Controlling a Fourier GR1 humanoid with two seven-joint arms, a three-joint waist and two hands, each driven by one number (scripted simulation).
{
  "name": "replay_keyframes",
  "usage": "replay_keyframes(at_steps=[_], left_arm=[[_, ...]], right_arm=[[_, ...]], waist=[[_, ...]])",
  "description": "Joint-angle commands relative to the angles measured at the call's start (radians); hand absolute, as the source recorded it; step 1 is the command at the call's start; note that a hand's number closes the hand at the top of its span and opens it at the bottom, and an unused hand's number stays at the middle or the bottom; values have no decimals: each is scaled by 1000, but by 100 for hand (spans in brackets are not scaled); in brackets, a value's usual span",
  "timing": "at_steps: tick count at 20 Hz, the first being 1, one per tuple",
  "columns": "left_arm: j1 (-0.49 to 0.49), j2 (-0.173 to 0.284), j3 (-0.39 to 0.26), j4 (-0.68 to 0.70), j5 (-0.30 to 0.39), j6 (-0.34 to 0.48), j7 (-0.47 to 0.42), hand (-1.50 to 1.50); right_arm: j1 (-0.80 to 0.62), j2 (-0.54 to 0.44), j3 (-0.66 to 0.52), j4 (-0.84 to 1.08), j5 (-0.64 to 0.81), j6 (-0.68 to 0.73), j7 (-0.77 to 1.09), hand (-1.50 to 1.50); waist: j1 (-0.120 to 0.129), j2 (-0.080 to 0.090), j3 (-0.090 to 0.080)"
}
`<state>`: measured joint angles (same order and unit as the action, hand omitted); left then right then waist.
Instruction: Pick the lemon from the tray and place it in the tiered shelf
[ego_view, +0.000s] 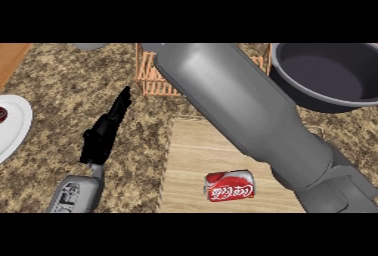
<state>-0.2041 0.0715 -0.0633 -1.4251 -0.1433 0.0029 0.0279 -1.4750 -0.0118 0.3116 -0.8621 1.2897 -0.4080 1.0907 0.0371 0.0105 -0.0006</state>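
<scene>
Forearm (244, 115) of the right arm fills the middle of the head view, running from the lower right up to the top edge, where its hand is cut off and out of sight; whether it holds anything cannot be told. The lemon shows nowhere. Behind that arm, only slats of an orange tiered shelf (151, 75) peep out, on the far side of the left hand and to its right.

The left hand (107, 130) shows edge-on, fingers straight and together, pointing away from the robot, with nothing in it. It hovers or rests over bare speckled counter (66, 85), with open room all round it.

Just right of this hand lies a wooden tray (188, 165), its far part hidden under the forearm. On it, nearer the robot than the hand, lies a red cola can (229, 185) on its side.

Left of the hand, a white plate (15, 127) is cut by the view's edge, with something dark red on it, too little showing to name. Far right, a grey pot (332, 75) stands, nothing visible inside.
</scene>
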Motion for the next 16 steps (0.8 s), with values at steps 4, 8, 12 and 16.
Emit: replay_keyframes(at_steps=[4, 8, 12, 16], left_arm=[[5, 15, 9, -47, 11, -13, 30, 0], [-2, -15, -11, 3, -23, 18, -7, 0], [28, 12, 22, -5, 5, -1, -17, 0], [-15, 40, 59, 18, 31, -26, 7, 0]], right_arm=[[59, 11, -93, 40, 6, -273, 38, 150], [52, 11, -88, 108, -10, -328, 47, 150], [50, 5, -130, 185, 138, -155, 176, 150], [100, 5, -168, 141, 196, -170, 221, -150]], waist=[[-3, -5, 0], [2, -2, -1], [-33, -15, -1], [-46, -14, 0]])
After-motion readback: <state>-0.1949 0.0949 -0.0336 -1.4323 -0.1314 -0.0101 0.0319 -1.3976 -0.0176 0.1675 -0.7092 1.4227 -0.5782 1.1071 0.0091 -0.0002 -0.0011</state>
